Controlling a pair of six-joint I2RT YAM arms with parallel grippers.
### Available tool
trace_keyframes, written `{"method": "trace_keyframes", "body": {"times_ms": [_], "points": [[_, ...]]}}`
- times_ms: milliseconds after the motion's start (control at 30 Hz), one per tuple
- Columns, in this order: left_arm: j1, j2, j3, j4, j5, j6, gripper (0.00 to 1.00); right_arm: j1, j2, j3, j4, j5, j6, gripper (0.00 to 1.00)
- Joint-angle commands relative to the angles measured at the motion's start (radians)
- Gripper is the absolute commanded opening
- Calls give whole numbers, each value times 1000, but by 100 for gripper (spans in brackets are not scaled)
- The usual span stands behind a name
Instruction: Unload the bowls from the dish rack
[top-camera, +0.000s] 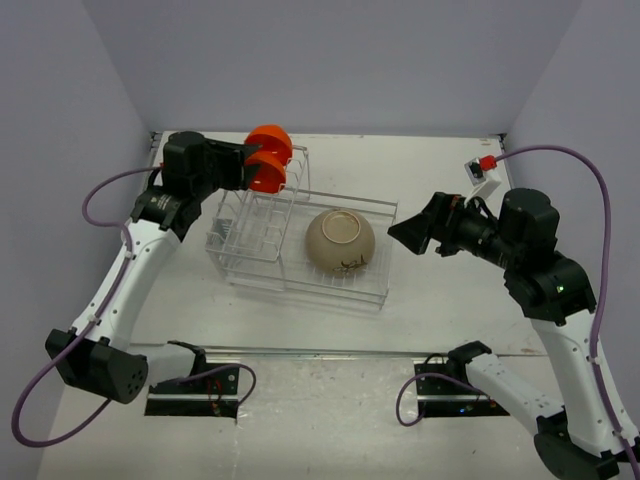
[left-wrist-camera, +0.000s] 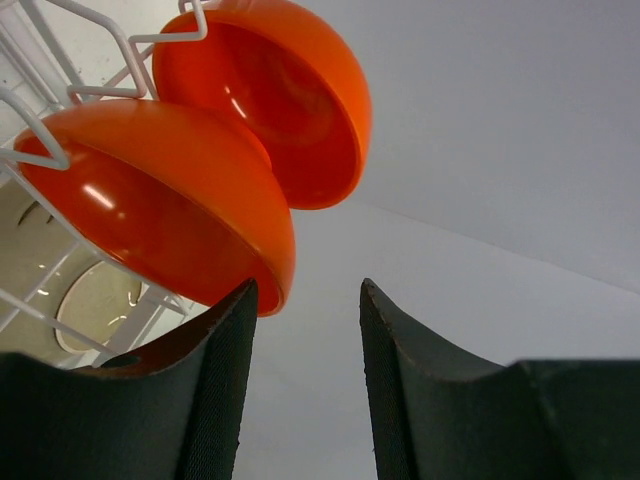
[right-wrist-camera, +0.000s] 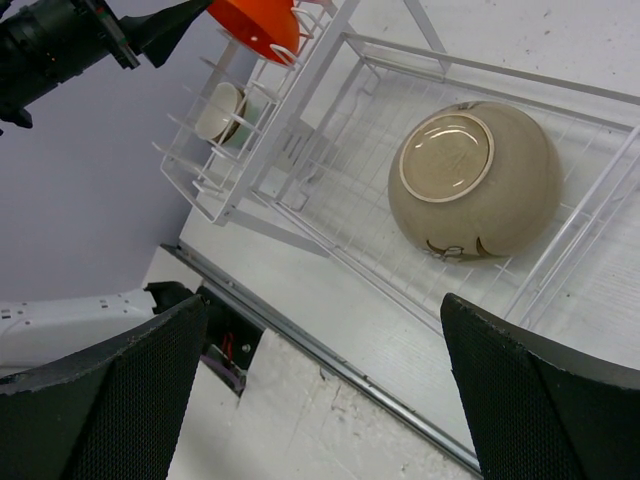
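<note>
Near the far-left corner our left gripper (left-wrist-camera: 305, 292), fingers apart, sits beside an orange bowl (left-wrist-camera: 150, 205) in the dish rack (top-camera: 310, 291) — our right gripper (right-wrist-camera: 322, 305) gapes wide by the tan bowl (right-wrist-camera: 475, 180).

Nearer orange bowl (left-wrist-camera: 150, 200): lower rim is hiding behind the left gripper's (left-wrist-camera: 306, 300) finger (left-wrist-camera: 215, 400). Dish rack (left-wrist-camera: 50, 145): is running off-frame beyond that finger, slotted contents indistinct.

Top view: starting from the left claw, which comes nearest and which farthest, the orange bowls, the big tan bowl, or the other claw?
1. Orange bowls, right at the left gripper tips, upper rack.
2. Tan bowl, in the rack's low basket, centre.
3. Right gripper, past the rack's right end.
</note>
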Motion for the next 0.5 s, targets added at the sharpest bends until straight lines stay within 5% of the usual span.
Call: {"method": "trace_keyframes", "body": {"times_ms": [0, 267, 467], "points": [[-5, 17, 41, -19, -27, 45, 47, 2, -1, 36, 6, 7, -16, 99], [-5, 61, 21, 62, -30, 56, 45, 2, 8, 37, 7, 8, -25, 99], [-5, 70, 15, 95, -33, 61, 25, 2, 7, 31, 7, 17, -27, 99]]}}
